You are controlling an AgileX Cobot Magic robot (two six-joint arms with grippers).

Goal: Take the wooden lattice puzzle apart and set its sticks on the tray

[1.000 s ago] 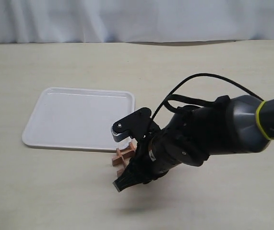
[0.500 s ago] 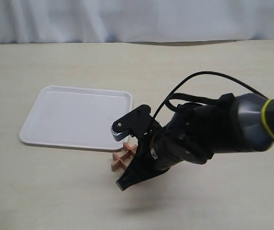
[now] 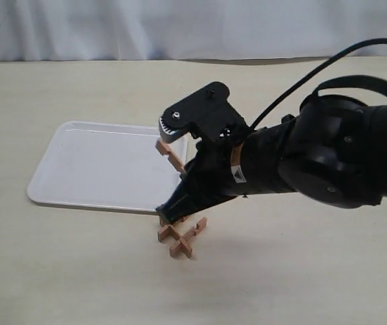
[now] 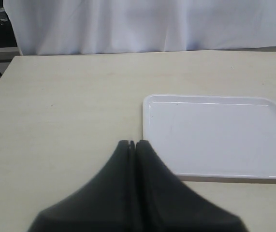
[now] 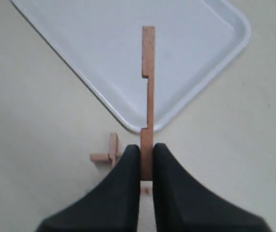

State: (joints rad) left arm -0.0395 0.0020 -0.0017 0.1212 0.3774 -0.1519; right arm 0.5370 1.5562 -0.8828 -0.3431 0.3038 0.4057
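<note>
My right gripper [image 3: 171, 210] [image 5: 146, 147] is shut on one reddish-brown notched stick [image 3: 171, 156] [image 5: 148, 87] and holds it in the air over the near right corner of the white tray [image 3: 91, 169] [image 5: 104, 43]. The rest of the wooden lattice puzzle [image 3: 181, 237] [image 5: 109, 153] lies flat on the table just in front of that corner, under the gripper and partly hidden by its fingers in the right wrist view. My left gripper [image 4: 132, 143] is shut on nothing, short of the tray's [image 4: 215, 135] near edge. It does not show in the exterior view.
The right arm's bulky black body [image 3: 315, 162] and its cable [image 3: 329, 64] fill the right half of the exterior view. A white curtain [image 3: 179, 27] closes off the far edge of the beige table [image 3: 57, 271].
My right gripper has lifted up and away from the table with one stick pulled out of the lattice. The remaining sticks stayed on the table. The tray slid slightly left.
</note>
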